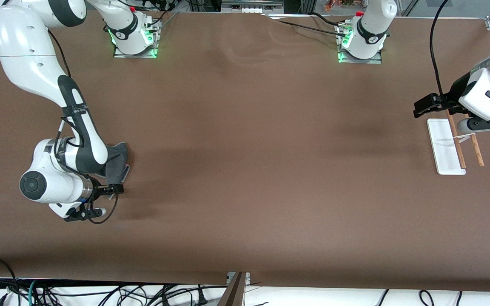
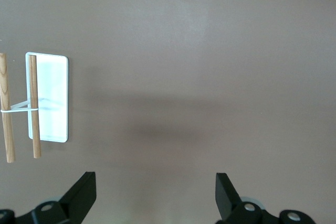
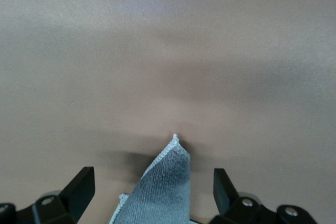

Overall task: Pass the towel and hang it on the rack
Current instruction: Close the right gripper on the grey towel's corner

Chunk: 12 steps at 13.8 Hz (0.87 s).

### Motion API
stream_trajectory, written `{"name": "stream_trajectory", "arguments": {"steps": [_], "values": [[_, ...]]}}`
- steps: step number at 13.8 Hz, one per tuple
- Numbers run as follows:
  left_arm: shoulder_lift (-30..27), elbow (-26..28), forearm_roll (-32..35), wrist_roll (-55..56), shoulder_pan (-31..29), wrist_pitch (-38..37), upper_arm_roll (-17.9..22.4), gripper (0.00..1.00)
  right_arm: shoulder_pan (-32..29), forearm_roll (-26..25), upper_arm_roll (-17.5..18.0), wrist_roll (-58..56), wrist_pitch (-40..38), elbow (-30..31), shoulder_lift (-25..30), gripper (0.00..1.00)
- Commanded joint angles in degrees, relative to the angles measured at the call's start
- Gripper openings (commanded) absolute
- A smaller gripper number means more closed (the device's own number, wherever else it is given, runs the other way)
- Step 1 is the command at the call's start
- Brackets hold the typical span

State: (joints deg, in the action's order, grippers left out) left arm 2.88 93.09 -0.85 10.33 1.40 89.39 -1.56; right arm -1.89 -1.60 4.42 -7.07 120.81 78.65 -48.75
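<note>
The towel (image 1: pixel 116 162) lies dark grey side up on the table near the right arm's end, partly hidden under that arm. My right gripper (image 1: pixel 113 180) is low at the towel and open. In the right wrist view a towel corner (image 3: pixel 164 190) with a pale stitched edge lies between the spread fingers, and the gripper (image 3: pixel 152 188) is not closed on it. The rack (image 1: pixel 445 146) stands at the left arm's end, a white base with two brown rods (image 1: pixel 477 149). My left gripper (image 1: pixel 424 107) hovers open and empty by the rack; its wrist view shows the rack (image 2: pixel 52 98) beside the gripper (image 2: pixel 156 192).
Bare brown table spreads between the towel and the rack. The two arm bases (image 1: pixel 134 38) stand along the table's edge farthest from the front camera. Cables hang off the edge nearest that camera.
</note>
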Motion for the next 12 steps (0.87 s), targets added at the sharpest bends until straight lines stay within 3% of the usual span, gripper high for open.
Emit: {"name": "stream_trajectory", "arguments": {"steps": [1, 3, 4, 5, 6, 9, 11, 12], "values": [[0.55, -1.25, -0.91, -0.75, -0.61, -1.06, -0.20, 1.00, -0.30, 0.37, 0.15, 0.04, 0.39, 0.71, -0.12, 1.00], [0.55, -1.25, -0.91, -0.75, -0.61, -1.06, -0.20, 1.00, -0.39, 0.37, 0.15, 0.04, 0.39, 1.15, -0.30, 0.94], [0.55, -1.25, -0.82, -0.75, -0.61, -1.06, -0.29, 1.00, -0.65, 0.19, 0.15, 0.04, 0.39, 1.15, -0.30, 0.80], [0.55, -1.25, -0.82, -0.75, -0.61, -1.06, -0.20, 1.00, -0.74, -0.07, 0.15, -0.04, 0.21, 1.15, -0.38, 0.55], [0.55, -1.25, -0.82, -0.75, -0.61, -1.06, -0.20, 1.00, -0.74, -0.07, 0.15, -0.13, 0.21, 1.24, -0.39, 0.36], [0.55, -1.25, -0.91, -0.84, -0.61, -1.06, -0.20, 1.00, -0.83, 0.02, 0.15, -0.05, 0.39, 1.15, -0.47, 0.27], [0.55, -1.25, -0.82, -0.84, -0.61, -1.06, -0.20, 1.00, -0.83, 0.37, 0.15, 0.83, 0.04, 1.15, -0.56, 0.00], [0.55, -1.25, -0.82, -0.84, -0.61, -1.06, -0.20, 1.00, -0.83, 0.46, 0.15, 0.92, -0.05, 1.06, -0.39, 0.00]]}}
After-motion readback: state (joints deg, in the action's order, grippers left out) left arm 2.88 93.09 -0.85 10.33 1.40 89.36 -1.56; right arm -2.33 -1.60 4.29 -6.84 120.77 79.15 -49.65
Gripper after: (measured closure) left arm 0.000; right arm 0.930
